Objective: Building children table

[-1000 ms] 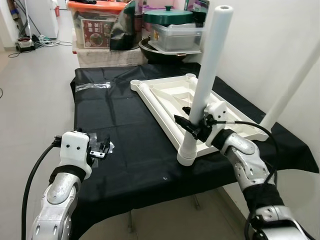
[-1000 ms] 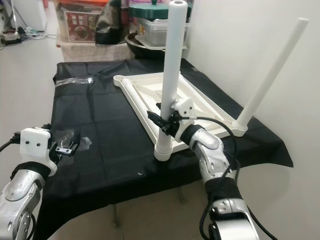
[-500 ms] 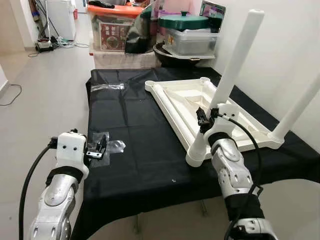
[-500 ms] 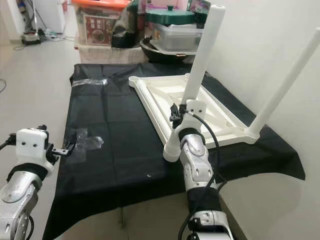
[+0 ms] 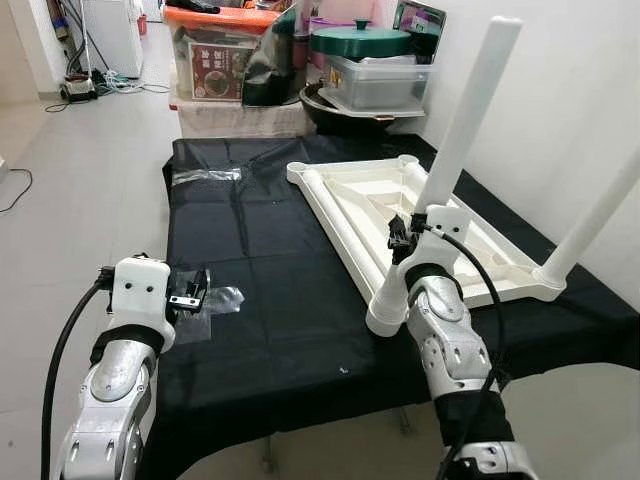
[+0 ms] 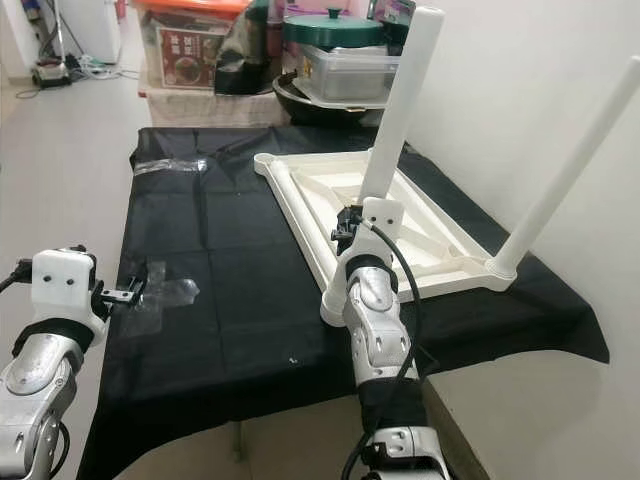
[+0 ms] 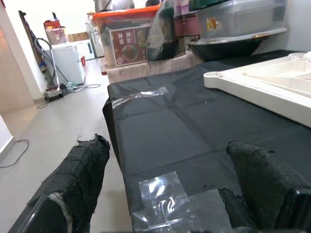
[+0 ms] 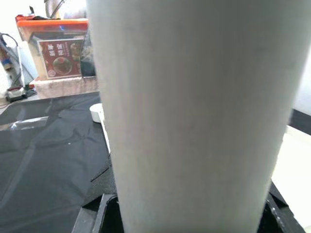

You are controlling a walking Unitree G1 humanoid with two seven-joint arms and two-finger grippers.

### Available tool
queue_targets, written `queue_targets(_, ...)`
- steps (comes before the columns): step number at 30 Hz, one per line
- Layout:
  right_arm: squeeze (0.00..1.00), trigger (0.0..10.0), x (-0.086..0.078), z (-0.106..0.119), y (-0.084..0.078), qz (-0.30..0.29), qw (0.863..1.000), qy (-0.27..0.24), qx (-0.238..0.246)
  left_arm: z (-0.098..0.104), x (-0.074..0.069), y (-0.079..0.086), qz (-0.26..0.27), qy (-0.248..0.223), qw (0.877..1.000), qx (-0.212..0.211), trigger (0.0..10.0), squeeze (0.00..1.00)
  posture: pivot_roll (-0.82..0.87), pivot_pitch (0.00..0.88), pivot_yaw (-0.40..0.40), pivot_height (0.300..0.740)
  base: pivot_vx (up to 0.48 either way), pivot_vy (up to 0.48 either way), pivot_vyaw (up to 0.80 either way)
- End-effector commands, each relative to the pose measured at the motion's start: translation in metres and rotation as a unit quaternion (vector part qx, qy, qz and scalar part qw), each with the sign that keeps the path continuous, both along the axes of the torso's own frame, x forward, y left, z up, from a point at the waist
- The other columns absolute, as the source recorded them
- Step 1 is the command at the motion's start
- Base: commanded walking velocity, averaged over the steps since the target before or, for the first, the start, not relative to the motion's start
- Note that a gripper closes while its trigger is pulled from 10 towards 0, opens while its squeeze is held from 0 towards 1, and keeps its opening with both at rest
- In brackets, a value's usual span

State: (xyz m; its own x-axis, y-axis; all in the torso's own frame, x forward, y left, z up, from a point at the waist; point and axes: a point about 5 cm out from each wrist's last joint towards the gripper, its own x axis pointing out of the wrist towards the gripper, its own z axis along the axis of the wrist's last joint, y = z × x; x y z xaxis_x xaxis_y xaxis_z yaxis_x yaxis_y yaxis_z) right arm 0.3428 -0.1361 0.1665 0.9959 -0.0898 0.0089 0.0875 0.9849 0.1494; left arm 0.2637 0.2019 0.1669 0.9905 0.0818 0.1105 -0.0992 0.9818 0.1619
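Left gripper (image 5: 190, 297) hovers open at black-covered table's (image 5: 270, 330) near left edge, over clear plastic wrap (image 5: 215, 300). Right gripper (image 5: 402, 236) now clamped on near leg (image 5: 440, 175), swung from side to behind; leg seated in upturned tabletop's (image 5: 370, 200) near corner. Far leg (image 5: 590, 225) already standing.

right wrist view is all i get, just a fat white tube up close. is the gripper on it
Observer: Yes, the right gripper is closed around the near table leg, low on it.
Operator: is the leg seated
Observer: Its foot stands in the corner socket of the upside-down white tabletop, leaning slightly.
Operator: any other leg on
Observer: One more, the far leg at the corner by the wall.
Operator: left arm?
Observer: The left gripper hovers open over clear plastic wrap on the black cloth.
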Motion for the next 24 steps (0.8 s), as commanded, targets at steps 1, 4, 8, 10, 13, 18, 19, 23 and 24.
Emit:
queue_targets(1,0.0,10.0,-0.014,-0.056,0.0,0.002,0.99,0.129,0.05,-0.004,0.003,-0.001,-0.001,0.013,1.0,0.002,10.0,0.0,0.05,0.0,-0.027,0.74,0.0,0.0,0.0)
queue_targets(4,1.0,10.0,-0.014,-0.049,-0.001,0.0,0.992,0.114,0.047,-0.004,0.004,-0.001,-0.003,0.014,1.0,0.004,10.0,0.0,0.04,0.0,-0.023,0.74,0.0,0.0,0.0)
queue_targets(8,1.0,10.0,-0.012,-0.036,-0.004,0.003,0.995,0.086,0.04,-0.004,0.005,-0.001,-0.004,0.014,1.0,0.005,10.0,0.0,0.04,0.0,-0.019,0.74,0.0,0.0,0.0)
queue_targets(10,1.0,10.0,-0.012,-0.03,-0.005,0.004,0.997,0.073,0.037,-0.004,0.005,-0.001,-0.005,0.015,1.0,0.006,10.0,0.0,0.03,0.0,-0.019,0.74,0.0,0.0,0.0)
queue_targets(13,1.0,10.0,-0.009,-0.008,-0.015,0.022,0.999,0.034,0.021,-0.004,0.005,-0.001,-0.005,0.014,1.0,0.007,10.0,0.0,0.03,0.0,-0.017,0.74,0.0,0.0,0.0)
queue_targets(18,1.0,10.0,-0.005,0.031,-0.03,0.056,0.998,-0.02,-0.015,-0.006,0.006,-0.002,-0.008,0.015,1.0,0.008,10.0,0.0,0.0,0.0,-0.015,0.74,0.0,0.0,0.0)
queue_targets(19,1.0,10.0,-0.005,0.031,-0.03,0.056,0.998,-0.02,-0.015,-0.006,0.006,-0.002,-0.008,0.015,1.0,0.008,10.0,0.0,0.0,0.0,-0.015,0.74,0.0,0.0,0.0)
queue_targets(23,0.0,10.0,-0.004,0.044,-0.031,0.089,0.995,-0.037,-0.023,-0.007,0.006,-0.006,-0.014,0.015,1.0,0.007,10.0,0.0,-0.01,0.0,-0.01,0.74,0.0,0.0,0.0)
queue_targets(24,0.0,10.0,-0.004,0.044,-0.031,0.089,0.995,-0.037,-0.023,-0.007,0.006,-0.006,-0.014,0.015,1.0,0.007,10.0,0.0,-0.01,0.0,-0.01,0.74,0.0,0.0,0.0)
